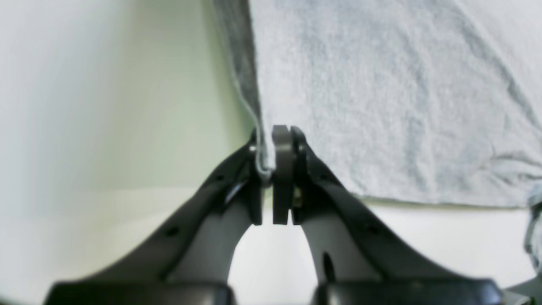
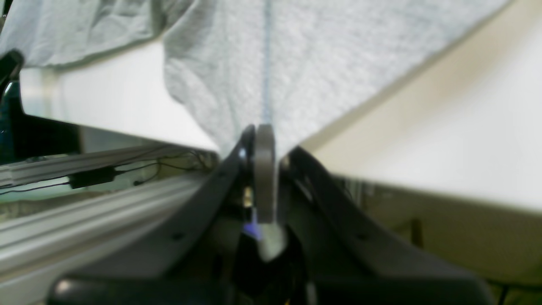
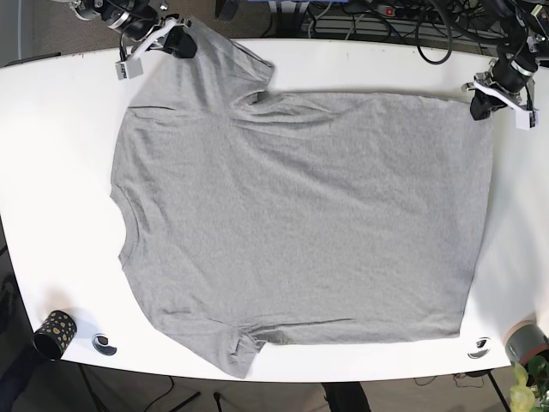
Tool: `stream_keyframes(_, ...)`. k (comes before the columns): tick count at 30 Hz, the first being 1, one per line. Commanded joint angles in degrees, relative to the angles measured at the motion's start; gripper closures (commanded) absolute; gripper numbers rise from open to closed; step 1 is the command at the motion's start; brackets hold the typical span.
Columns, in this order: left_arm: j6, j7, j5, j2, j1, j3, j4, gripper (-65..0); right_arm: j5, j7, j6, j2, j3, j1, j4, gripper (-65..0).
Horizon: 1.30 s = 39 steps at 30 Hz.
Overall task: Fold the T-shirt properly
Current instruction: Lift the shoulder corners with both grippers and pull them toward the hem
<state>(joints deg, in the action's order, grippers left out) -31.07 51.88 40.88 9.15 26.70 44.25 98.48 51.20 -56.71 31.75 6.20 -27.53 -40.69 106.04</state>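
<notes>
A grey T-shirt [image 3: 300,215] lies spread flat on the white table [image 3: 51,172], collar to the left and hem to the right. My left gripper [image 3: 479,105] is at the far right corner and is shut on the hem corner; the left wrist view shows the cloth edge [image 1: 260,140] pinched between the fingers [image 1: 283,169]. My right gripper [image 3: 180,47] is at the far left and is shut on the far sleeve; the right wrist view shows the cloth [image 2: 271,63] stretched away from the closed fingers [image 2: 264,169].
A black dotted cup [image 3: 53,333] and a small round object [image 3: 105,344] sit at the near left corner. Another small round object [image 3: 480,348] and a grey cup [image 3: 525,339] sit at the near right corner. Cables [image 3: 386,17] run behind the table.
</notes>
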Motion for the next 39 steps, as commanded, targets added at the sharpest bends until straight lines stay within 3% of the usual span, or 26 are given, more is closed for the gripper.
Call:
stream_keyframes(1,-0.4,-0.7,0.7,0.8,1.8,0.4,2.6,-1.0,1.0,0.6,0.65,0.4,-0.6,-1.5,2.0,0.0)
stream_keyframes(8,-5.7,-0.7,0.4,0.4,6.1,2.9,4.8,-1.0,1.1,0.6,0.65,0.2,-0.6,-5.2,7.1,0.0)
stream_keyframes(14,-8.6,-0.7,0.3,-1.0,6.3,5.6,4.8,-1.0,4.2,0.8,0.65,0.3,-0.7,-5.7,7.3,0.0)
stream_keyframes(19,-8.7,-0.7,0.4,-1.3,2.5,5.6,7.9,-1.4,7.2,0.4,0.65,0.2,-3.1,-2.7,7.4,0.0)
stream_keyframes(32,-8.4,-0.5,0.2,-1.9,-4.5,0.3,12.3,-1.5,7.5,0.3,0.65,0.3,-3.3,6.5,7.2,0.0)
stream_keyframes(39,-4.4,-0.5,0.3,-1.8,-5.0,-1.0,12.3,-1.5,7.5,0.0,0.38,0.3,-3.0,12.5,7.1,0.0)
